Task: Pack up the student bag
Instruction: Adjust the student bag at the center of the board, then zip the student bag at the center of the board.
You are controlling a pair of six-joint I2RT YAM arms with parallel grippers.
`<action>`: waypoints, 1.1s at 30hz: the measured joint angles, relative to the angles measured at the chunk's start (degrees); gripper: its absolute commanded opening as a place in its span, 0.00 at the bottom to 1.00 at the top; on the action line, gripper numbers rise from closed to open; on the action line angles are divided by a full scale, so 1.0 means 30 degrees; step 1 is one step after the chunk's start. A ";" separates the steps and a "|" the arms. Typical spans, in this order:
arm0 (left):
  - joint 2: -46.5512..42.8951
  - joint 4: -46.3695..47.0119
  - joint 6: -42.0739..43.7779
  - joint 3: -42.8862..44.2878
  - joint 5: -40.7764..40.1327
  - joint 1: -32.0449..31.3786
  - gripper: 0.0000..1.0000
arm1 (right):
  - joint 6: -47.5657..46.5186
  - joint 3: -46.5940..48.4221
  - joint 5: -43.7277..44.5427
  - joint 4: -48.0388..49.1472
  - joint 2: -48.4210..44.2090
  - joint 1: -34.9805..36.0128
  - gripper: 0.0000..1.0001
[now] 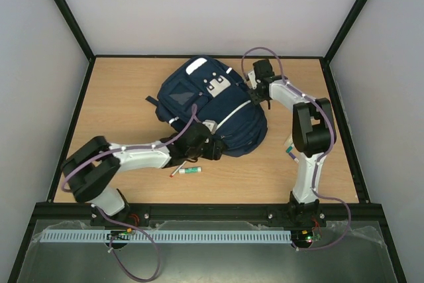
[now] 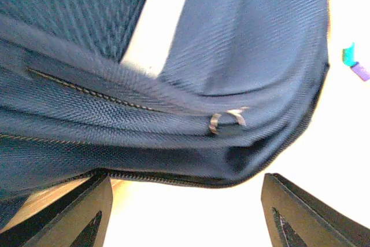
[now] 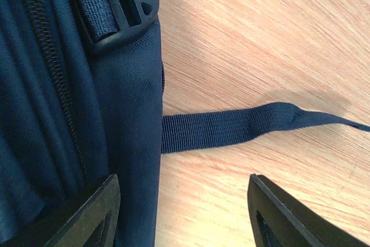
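Top external: the student bag [image 1: 212, 107] runs lengthwise upper left to lower right, rounded navy weave; my left pincer [image 2: 185, 206] and right pincer [image 3: 185, 212] stand spread.

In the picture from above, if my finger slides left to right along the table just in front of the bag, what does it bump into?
left arm → thin red-tipped pen → white tube with a green end → right arm
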 measured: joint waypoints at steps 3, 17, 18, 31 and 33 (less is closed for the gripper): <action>-0.1872 -0.1421 0.0991 0.0000 0.0000 -0.0015 0.75 | 0.0423 -0.0124 -0.0517 -0.0619 -0.0845 -0.0248 0.62; -0.7941 -0.3519 0.3198 -0.3679 -0.1821 0.2630 0.65 | 0.1574 -0.2229 -0.7752 -0.3228 -0.8036 0.1122 0.58; -0.7919 -0.3446 0.3169 -0.3978 -0.2178 0.2798 0.64 | 0.1457 -0.2718 -0.8859 -0.3228 -0.8386 0.1413 0.57; -0.6193 0.2637 0.4510 -0.7686 -0.1712 0.5158 0.54 | 0.1173 -0.7526 -1.3988 -0.1166 -0.7264 0.2215 0.46; -0.5719 0.3606 0.4707 -0.7992 -0.1304 0.5340 0.56 | 0.1443 -0.7504 -1.3792 -0.0874 -0.6849 0.2208 0.46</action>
